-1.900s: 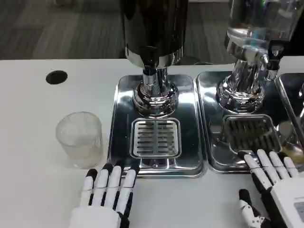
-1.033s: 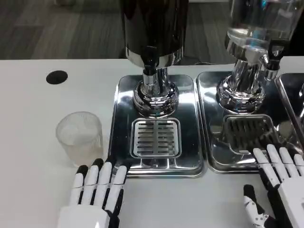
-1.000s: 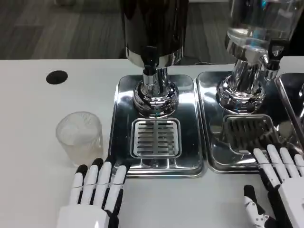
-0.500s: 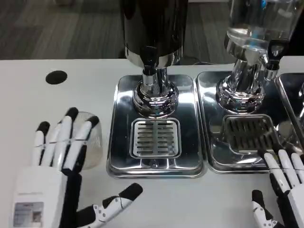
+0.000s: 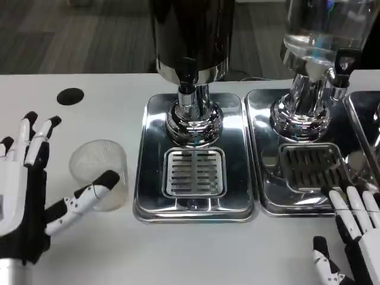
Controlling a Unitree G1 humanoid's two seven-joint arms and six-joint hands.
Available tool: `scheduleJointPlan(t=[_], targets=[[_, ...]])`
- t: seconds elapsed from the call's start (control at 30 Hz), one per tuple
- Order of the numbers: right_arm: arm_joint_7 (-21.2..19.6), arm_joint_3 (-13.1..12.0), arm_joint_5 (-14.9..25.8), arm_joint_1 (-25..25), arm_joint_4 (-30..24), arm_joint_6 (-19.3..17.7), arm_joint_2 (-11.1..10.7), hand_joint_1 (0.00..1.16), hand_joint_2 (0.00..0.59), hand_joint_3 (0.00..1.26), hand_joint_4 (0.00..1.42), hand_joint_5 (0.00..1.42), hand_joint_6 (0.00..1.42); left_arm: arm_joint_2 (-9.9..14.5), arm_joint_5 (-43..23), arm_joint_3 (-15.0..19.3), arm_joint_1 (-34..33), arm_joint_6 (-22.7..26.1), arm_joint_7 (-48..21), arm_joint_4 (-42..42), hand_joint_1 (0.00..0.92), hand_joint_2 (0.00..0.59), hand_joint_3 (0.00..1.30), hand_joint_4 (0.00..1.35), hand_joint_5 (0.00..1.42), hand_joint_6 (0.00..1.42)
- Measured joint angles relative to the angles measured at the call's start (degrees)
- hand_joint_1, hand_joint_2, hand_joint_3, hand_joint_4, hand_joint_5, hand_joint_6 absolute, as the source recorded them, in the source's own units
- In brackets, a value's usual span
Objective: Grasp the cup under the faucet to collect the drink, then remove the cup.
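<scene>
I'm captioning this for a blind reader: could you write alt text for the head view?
The robot's open left hand reaches around a clear ribbed cup on the white table, left of a steel drip tray under a dark dispenser's faucet. The right hand rests open by a second tray.

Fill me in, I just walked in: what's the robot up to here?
The left hand is open beside a clear ribbed cup on the white table, its thumb reaching in front of the cup, not yet gripping. The cup stands left of the dark dispenser's drip tray, not under the faucet. The right hand rests open near the second tray.
</scene>
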Motion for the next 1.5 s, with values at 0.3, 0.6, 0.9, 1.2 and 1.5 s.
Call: scheduleJointPlan(t=[0.3, 0.6, 0.9, 1.2, 1.5], targets=[[0.3, 0.0, 0.3, -0.1, 1.0, -0.8, -0.1, 0.11, 0.468, 0.08, 0.0, 0.0, 0.0, 0.4, 4.6, -2.2, -5.6, 10.7, -10.0, 2.4, 0.0, 0.0, 0.02, 0.0, 0.1, 0.08], [0.3, -0.1, 1.2, -0.1, 1.8, -1.6, -0.5, 0.11, 0.468, 0.08, 0.0, 0.0, 0.0, 0.3, 5.9, -4.0, -10.4, 14.5, -11.5, 7.2, 0.0, 0.004, 0.06, 0.0, 0.15, 0.13], [0.3, -0.1, 2.2, -0.2, 2.9, -2.4, -0.7, 0.11, 0.458, 0.1, 0.0, 0.0, 0.0, -1.6, 6.1, -6.5, -12.8, 14.6, -11.5, 10.2, 0.0, 0.01, 0.11, 0.05, 0.26, 0.27], [0.3, -0.9, 3.5, -0.3, 4.3, -3.7, -0.8, 0.1, 0.452, 0.11, 0.0, 0.0, 0.0, -1.8, 6.1, -7.5, -13.8, 15.2, -11.4, 11.3, 0.053, 0.036, 0.26, 0.22, 0.47, 0.53], [0.3, -1.0, 4.1, -1.2, 6.0, -4.7, -0.8, 0.1, 0.451, 0.12, 0.0, 0.0, 0.0, -1.8, 6.3, -7.3, -14.4, 17.3, -10.9, 11.2, 0.181, 0.074, 0.53, 0.5, 0.84, 1.16]])
